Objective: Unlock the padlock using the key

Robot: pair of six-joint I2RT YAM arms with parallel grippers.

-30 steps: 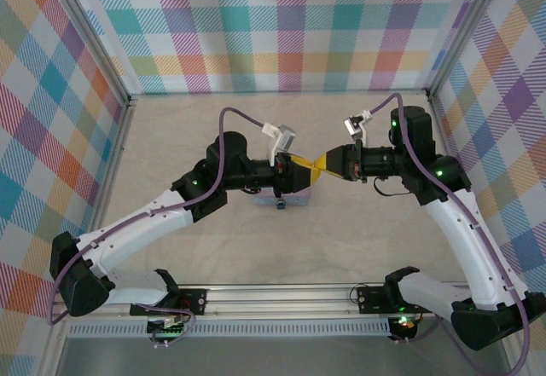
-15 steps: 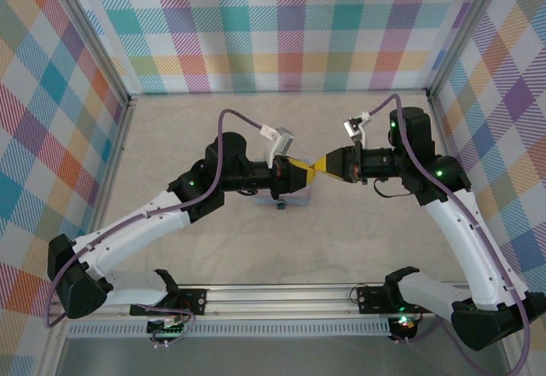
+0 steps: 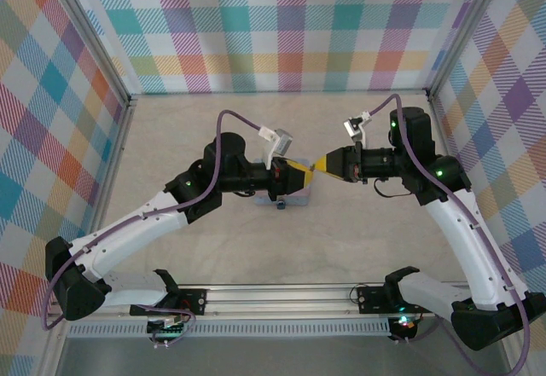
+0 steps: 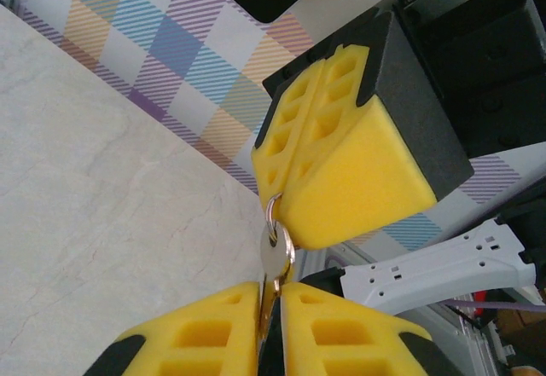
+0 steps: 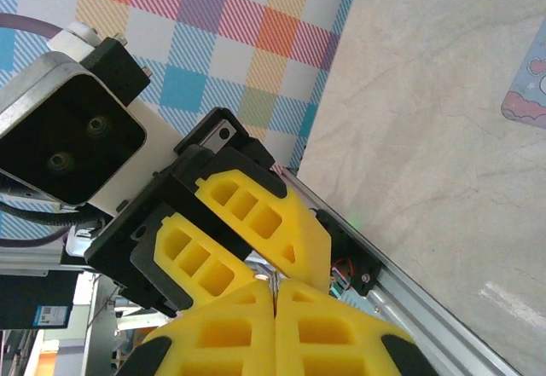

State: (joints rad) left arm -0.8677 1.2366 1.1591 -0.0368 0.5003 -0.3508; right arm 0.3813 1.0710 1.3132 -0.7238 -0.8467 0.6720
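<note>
Both grippers meet tip to tip in mid-air above the table's middle. My left gripper (image 3: 301,170) (image 4: 271,297) is slightly open around the silver key (image 4: 275,261), whose blade runs down between its yellow pads. The key's ring (image 4: 270,212) goes up into the yellow pads (image 4: 358,171) of my right gripper (image 3: 323,168) (image 5: 275,287), which is shut on it. In the right wrist view, the left gripper's yellow fingers (image 5: 256,214) stand right against my closed tips, with a glint of metal between. The padlock is hidden.
A pale blue and pink mat (image 3: 290,195) (image 5: 531,86) lies on the beige table (image 3: 358,248) under the left gripper. Plaid walls close off the back and both sides. An aluminium rail (image 3: 281,295) runs along the near edge.
The left gripper's pads have closed a little further on the key. Both arms have stayed almost where they were, the joined tips drifting slightly left.
</note>
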